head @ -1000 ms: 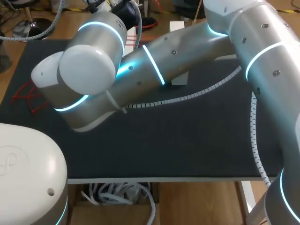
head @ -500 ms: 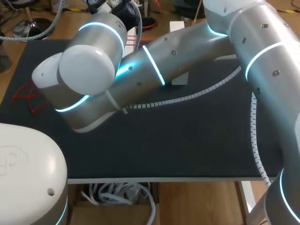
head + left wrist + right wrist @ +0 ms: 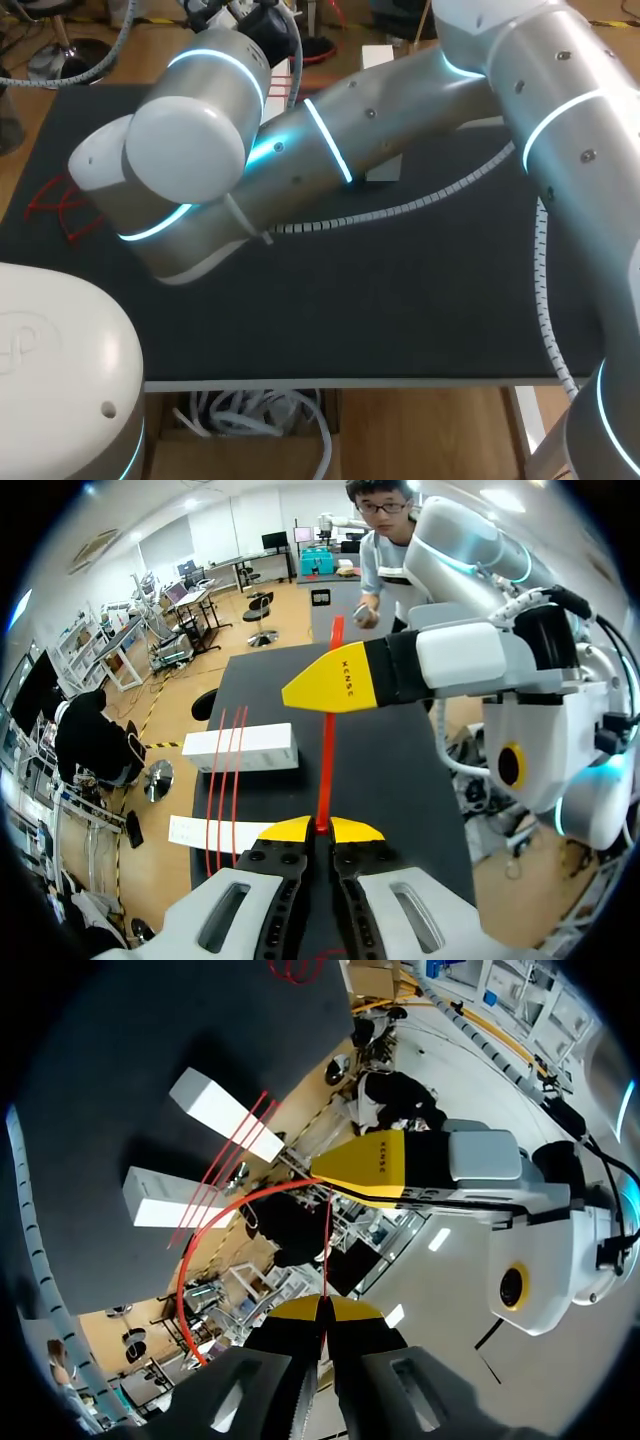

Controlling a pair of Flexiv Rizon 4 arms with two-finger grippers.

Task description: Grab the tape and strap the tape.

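My left gripper (image 3: 320, 828) and right gripper (image 3: 325, 1307) both pinch the red tape (image 3: 327, 750).
Each has its yellow tips pressed together on the tape, which runs straight from one to the other, held up above the tabletop (image 3: 400, 290). Below it, more red strands (image 3: 225, 780) cross two white boxes (image 3: 240, 748) lying on the tabletop.

Almost nothing differs; the right arm (image 3: 330, 140) has perhaps shifted very slightly at its wrist.
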